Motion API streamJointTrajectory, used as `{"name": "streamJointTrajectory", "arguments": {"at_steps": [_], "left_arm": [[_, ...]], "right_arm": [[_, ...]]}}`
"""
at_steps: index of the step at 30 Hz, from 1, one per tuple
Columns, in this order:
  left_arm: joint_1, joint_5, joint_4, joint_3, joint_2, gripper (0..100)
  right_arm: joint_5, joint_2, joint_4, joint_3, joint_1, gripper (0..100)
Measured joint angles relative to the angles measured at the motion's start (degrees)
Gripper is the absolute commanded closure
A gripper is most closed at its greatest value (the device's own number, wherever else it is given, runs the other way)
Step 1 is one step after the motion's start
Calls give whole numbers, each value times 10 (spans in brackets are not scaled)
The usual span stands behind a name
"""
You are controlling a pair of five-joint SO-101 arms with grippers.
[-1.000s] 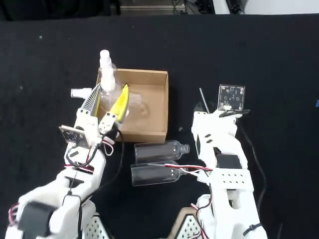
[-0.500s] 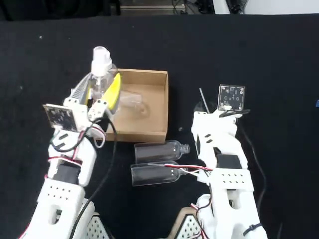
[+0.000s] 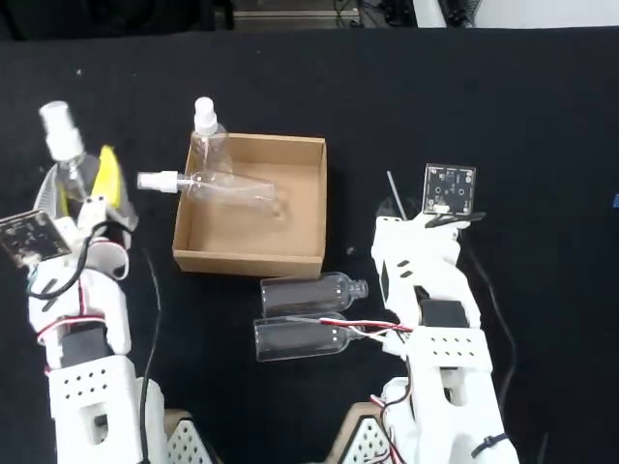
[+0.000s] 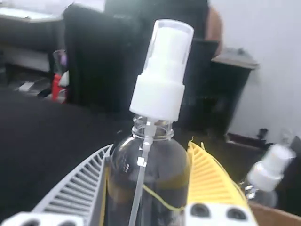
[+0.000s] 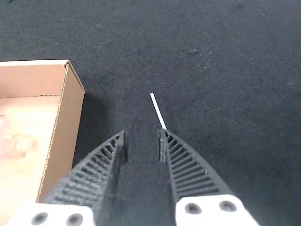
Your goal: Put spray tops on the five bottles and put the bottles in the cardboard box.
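Change noted: the left gripper (image 4: 150, 153) has carried its capped bottle (image 3: 70, 172) from above the left side of the cardboard box (image 3: 250, 261) out to the left. It now hangs over the black table (image 3: 503, 97), well apart from the box. The grey and yellow ribbed fingers clamp the bottle's body, which stands upright. My reading is that this bottle has its top on but is not boxed, so it is farther from done than a second ago.

The other bottles have not moved. A capped bottle (image 3: 206, 145) stands at the box's far left corner – inside or against the wall, I cannot tell. Another (image 3: 232, 189) lies in the box, its spray head over the left wall. Two uncapped bottles (image 3: 309, 293) (image 3: 298, 339) lie side by side on the table just in front of the box, necks to the right.

The right gripper (image 5: 141, 139) has kept still near the table, jaws parted and empty, a thin white stick (image 5: 157, 110) at its tips.

Materials: bottles clear, smooth, cylindrical plastic; tops white and stepped; box plain brown corrugated card, open-topped; table covering matt and dark.
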Motion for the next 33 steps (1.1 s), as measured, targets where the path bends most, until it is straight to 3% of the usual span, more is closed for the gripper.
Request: {"name": "streamJointTrajectory", "arguments": {"at_steps": [5, 10, 13, 18, 25, 33], "left_arm": [[-12, 0, -12, 80, 0, 970], [-14, 0, -131, 127, -6, 970], [-33, 0, -136, 128, -6, 970], [-39, 0, -136, 130, -6, 970], [-39, 0, -136, 130, -6, 970], [-39, 0, -87, 130, -7, 968]], "right_arm": [[11, 0, 54, -35, 4, 899], [80, 0, 213, -166, 4, 898], [126, 0, 312, -256, -2, 887], [166, 0, 404, -349, -111, 783], [171, 45, 331, -359, -309, 811], [171, 265, 193, -375, -359, 809]]}}
